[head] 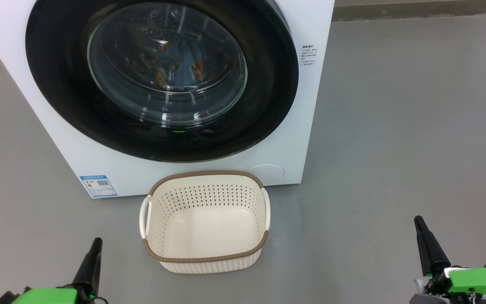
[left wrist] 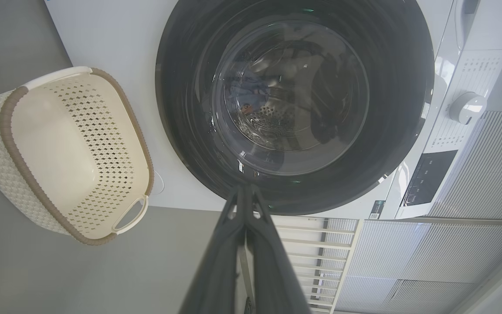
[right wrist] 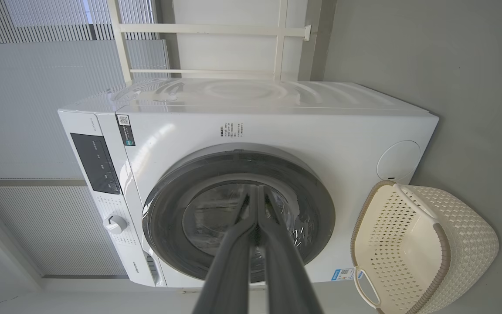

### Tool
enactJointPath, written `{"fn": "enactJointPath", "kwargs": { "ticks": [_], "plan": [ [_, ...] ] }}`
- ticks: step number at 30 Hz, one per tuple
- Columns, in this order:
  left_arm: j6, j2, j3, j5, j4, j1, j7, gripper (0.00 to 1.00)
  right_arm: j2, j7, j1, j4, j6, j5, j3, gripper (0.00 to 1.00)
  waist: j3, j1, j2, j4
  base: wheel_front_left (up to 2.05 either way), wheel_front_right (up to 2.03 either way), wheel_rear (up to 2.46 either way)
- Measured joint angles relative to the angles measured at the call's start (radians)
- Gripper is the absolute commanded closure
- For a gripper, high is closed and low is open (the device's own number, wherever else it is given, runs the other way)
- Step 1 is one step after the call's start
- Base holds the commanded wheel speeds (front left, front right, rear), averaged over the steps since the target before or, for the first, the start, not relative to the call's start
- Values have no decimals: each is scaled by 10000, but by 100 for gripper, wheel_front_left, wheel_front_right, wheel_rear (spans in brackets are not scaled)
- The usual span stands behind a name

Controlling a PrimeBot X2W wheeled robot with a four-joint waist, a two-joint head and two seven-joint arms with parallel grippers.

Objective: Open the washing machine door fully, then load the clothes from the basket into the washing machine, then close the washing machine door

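The white washing machine (head: 306,126) stands before me with its black-rimmed door (head: 268,101) closed flat against the front. Through the glass I see the clothes (head: 184,63), light blue with orange prints, lying inside the drum. The cream basket (head: 207,255) sits on the floor right below the door, with nothing in it. My left gripper (head: 96,241) is shut at the lower left, well short of the basket. My right gripper (head: 418,219) is shut at the lower right, apart from everything. The left gripper (left wrist: 245,188) and the right gripper (right wrist: 257,188) each show fingers pressed together, pointing at the door.
Grey floor (head: 395,147) spreads to the right of the machine and around the basket. A blue label (head: 98,185) marks the machine's lower left corner. A white rack (right wrist: 207,43) and ribbed wall panels (left wrist: 473,174) stand behind and beside the machine.
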Motion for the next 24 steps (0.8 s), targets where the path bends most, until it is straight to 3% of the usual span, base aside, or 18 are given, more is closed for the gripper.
{"fn": "enactJointPath", "kwargs": {
  "ticks": [24],
  "plan": [
    [0,0,0,0,0,0,0,100,17,0,0,2,0,-2,-21,100,0,0,0,0,0,0,0]
  ]
}}
